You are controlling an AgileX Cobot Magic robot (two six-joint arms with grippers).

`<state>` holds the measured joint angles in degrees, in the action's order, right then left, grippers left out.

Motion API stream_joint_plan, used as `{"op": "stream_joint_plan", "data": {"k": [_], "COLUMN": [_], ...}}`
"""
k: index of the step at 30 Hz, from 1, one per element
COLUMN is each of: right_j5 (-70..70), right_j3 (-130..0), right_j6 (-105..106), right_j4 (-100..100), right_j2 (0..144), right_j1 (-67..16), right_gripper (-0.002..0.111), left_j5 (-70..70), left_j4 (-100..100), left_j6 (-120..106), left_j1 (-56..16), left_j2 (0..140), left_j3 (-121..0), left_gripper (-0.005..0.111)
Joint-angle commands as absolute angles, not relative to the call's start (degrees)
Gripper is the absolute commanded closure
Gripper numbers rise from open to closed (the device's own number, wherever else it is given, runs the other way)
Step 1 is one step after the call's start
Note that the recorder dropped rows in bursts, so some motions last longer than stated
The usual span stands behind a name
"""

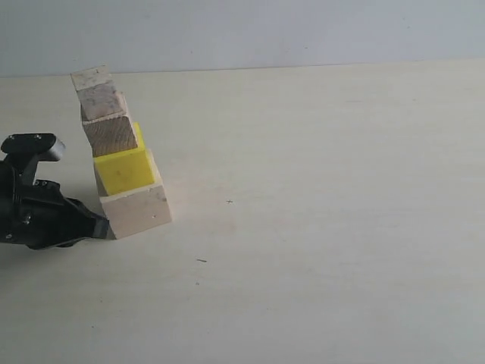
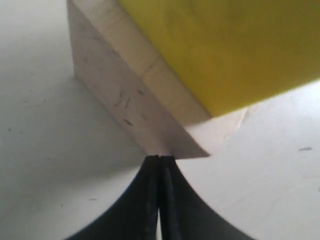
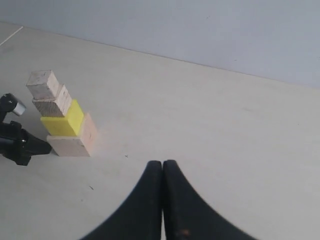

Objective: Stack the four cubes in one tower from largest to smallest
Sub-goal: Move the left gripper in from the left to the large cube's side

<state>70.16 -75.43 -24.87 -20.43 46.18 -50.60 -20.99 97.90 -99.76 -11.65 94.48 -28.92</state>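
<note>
Exterior view: tower of four cubes [image 1: 114, 152] stands at the left of the pale counter [image 1: 318, 227].
Base: largest pale wood cube [image 1: 135, 212], resting on the counter.
Second tier: medium bright yellow cube [image 1: 123, 168].
Third tier: smaller light-brown wood cube [image 1: 110, 133].
Top tier: smallest pale pinkish wood cube [image 1: 100, 103].
Alignment: each cube sits off-centre on the one below, so the column steps to one side.
Left fingers [image 2: 149, 200]: pressed together, holding nothing. Their tips are at the base cube's lower corner, touching or just short of it; which cannot be told.
Right fingers [image 3: 147, 200]: pressed together, empty, well apart from the tower.
Task status: stacking order appears complete; only a clean retreat seems left.
Hazard, push: any forward or sideways drift of the left fingers would likely shove or twist the base cube.
Hazard, topple: with the tiers offset, a jolt at the bottom could slide the small upper cubes off.
Hazard, opening: spreading the left fingers where they are could nudge the corner.
Safer course: draw straight back from the corner first.
</note>
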Motion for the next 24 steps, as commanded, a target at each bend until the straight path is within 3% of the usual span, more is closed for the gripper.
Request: {"op": "stream_joint_plan", "data": {"k": [1,24], "right_j5": [70.0,70.0], "right_j3": [-75.0,-75.0], "right_j6": [-25.1,-29.1], "right_j4": [-17.7,-15.4], "right_j2": [46.0,46.0], "right_j1": [-50.6,-50.6], "right_gripper": [0.108,0.108], "left_j5": [-22.8,-37.1], "left_j4": [99.9,99.9], "left_j6": [-107.8,-116.5], "left_j1": [-11.9,-11.9], "left_j2": [95.7,104.4], "left_j3": [-28.7,-36.0], "left_gripper": [0.107,0.107]}}
